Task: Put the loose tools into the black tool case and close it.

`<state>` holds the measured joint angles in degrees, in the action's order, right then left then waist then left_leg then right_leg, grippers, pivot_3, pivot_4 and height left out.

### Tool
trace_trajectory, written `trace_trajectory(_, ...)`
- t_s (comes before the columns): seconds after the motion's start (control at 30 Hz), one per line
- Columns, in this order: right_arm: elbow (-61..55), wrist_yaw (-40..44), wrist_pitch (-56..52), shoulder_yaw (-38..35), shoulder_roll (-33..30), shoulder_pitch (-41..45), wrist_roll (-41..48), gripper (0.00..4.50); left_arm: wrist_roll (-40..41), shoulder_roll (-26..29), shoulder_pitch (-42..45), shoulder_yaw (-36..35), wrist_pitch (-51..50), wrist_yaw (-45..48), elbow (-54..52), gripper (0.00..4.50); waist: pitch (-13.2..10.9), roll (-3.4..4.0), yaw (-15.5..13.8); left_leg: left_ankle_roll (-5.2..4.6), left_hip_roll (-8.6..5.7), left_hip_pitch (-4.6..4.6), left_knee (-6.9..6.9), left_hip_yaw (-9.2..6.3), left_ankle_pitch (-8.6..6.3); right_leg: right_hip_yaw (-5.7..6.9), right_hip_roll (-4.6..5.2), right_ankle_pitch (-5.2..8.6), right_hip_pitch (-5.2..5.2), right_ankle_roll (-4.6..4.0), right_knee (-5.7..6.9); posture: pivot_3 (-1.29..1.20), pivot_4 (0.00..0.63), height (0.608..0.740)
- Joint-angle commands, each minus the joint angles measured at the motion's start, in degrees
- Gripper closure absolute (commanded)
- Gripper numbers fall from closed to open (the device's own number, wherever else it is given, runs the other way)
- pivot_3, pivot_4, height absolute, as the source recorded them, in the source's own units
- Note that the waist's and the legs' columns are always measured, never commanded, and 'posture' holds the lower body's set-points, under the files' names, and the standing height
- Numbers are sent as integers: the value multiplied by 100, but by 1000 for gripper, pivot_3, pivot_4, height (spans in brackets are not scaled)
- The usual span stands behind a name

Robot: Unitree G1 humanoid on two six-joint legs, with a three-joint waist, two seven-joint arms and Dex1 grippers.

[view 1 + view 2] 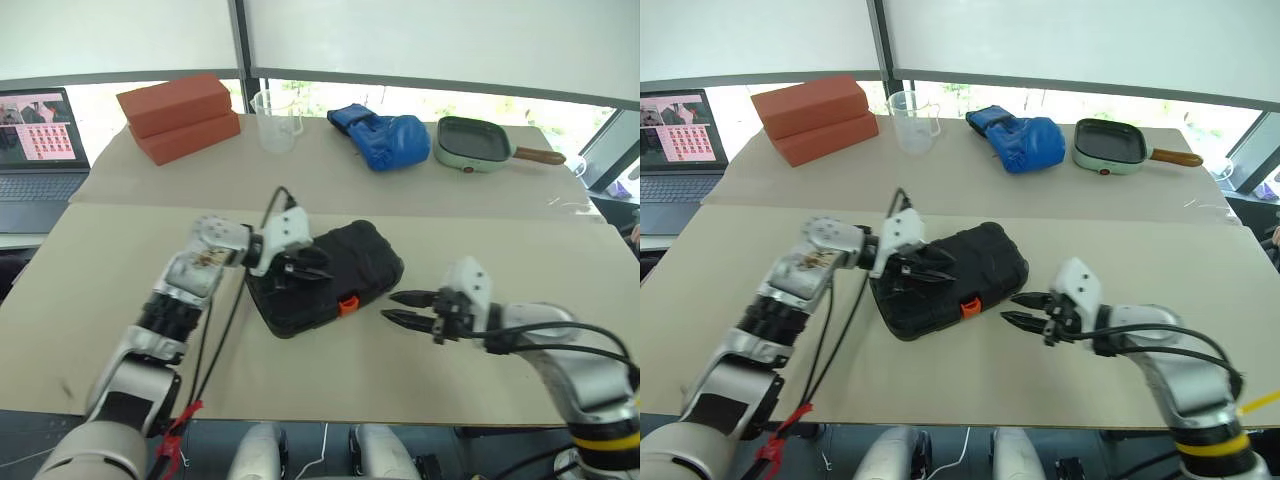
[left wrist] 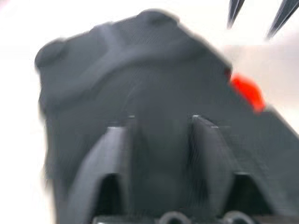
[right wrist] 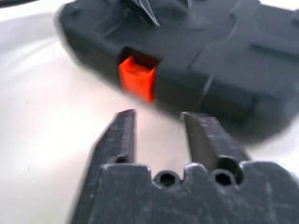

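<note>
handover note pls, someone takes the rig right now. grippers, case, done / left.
Left gripper: fingers apart, over the lid of the black tool case, holding nothing.
Right gripper: fingers apart, empty, off the case and beside its front edge, pointing toward the orange latch.
Case: lying on the table in front of the robot, lid down.
Done: lid is shut; no loose tools lie on the table around the case.
Left: I cannot tell whether the latch is snapped home; check it and press it in if not. Contents of the case are hidden.
</note>
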<state>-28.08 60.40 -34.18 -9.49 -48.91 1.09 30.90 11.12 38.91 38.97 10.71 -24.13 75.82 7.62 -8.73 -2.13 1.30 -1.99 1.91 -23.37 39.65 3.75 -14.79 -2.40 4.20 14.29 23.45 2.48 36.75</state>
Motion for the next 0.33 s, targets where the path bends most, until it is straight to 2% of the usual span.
trace_trajectory(0.03,-196,986,-236,-1408,-694,-398,863,996,936,1314,-740,-1191,-969,714,-898,568,-7,2,46,0,0,-2,-2,2,0,-1,0,1,6,-2,1,0,150,738)
trace_trajectory(0.1,-111,1381,-378,-1863,-990,-590,1179,359,1324,1924,-1234,-1724,-1438,899,-1255,36,-11,1,29,0,4,5,-7,-4,0,9,2,4,-3,-4,-2,0,150,738)
trace_trajectory(0.13,-65,1553,-436,-2039,-1108,-660,1293,104,1472,2147,-1470,-1968,-1615,933,-1389,0,-13,3,2,1,4,4,-6,-3,0,9,7,4,-3,-4,-5,0,150,738)
trace_trajectory(0.2,41,1775,-457,-2270,-1280,-716,1418,104,1709,2464,-1948,-2491,-1857,948,-1611,0,-15,3,-65,2,2,18,-7,-1,-1,11,20,10,-19,3,-9,0,150,738)
trace_trajectory(0.33,267,1912,-375,-2279,-1386,-638,1472,104,1941,2591,-2592,-3139,-2015,713,-1902,0,-17,6,-150,2,-2,17,-3,0,-1,17,30,12,-28,8,-24,0,150,738)
